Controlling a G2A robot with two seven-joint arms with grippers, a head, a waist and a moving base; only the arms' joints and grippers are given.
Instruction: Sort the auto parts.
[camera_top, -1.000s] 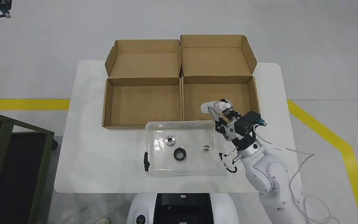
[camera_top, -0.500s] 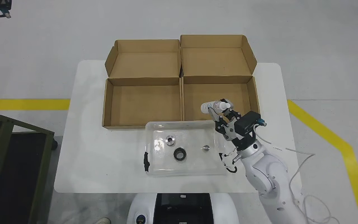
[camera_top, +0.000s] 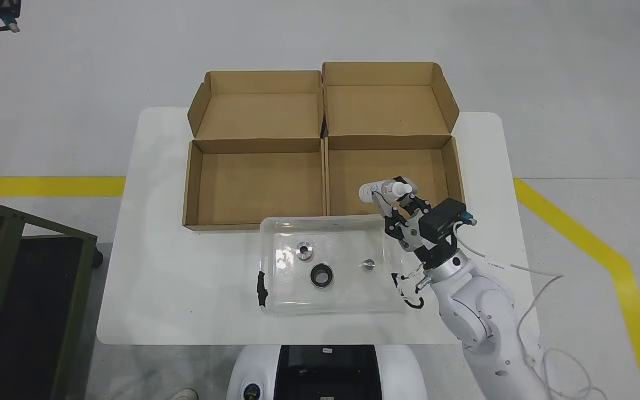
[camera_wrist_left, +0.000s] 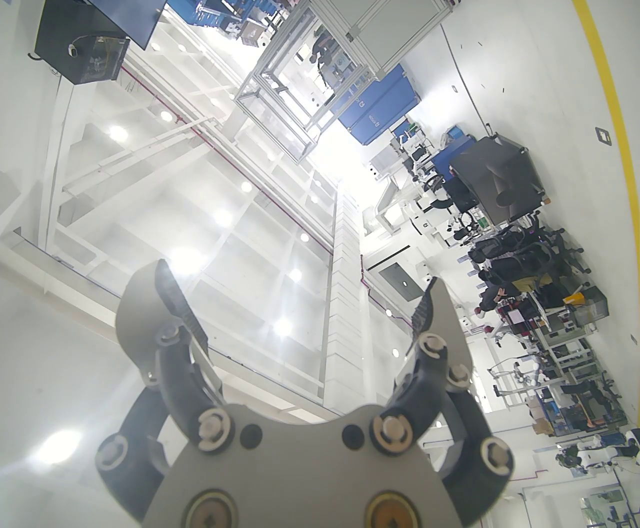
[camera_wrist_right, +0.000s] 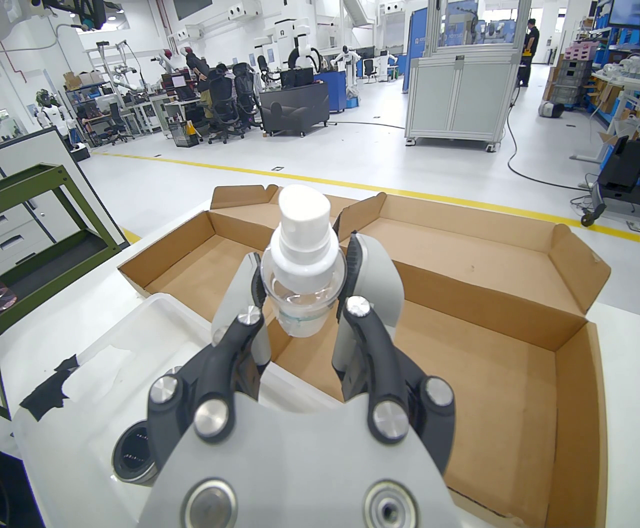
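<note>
My right gripper is shut on a small clear spray bottle with a white cap. In the top view the right gripper holds the bottle over the near edge of the right cardboard box. A clear plastic tray lies in front of the boxes with a black ring, a silver round part and a small metal piece in it. My left gripper stands open, pointing up at the ceiling, with nothing between its fingers.
The left cardboard box stands open beside the right one, both with lids folded back. A green metal rack stands off the table's left side. Black tape marks the tray's left rim.
</note>
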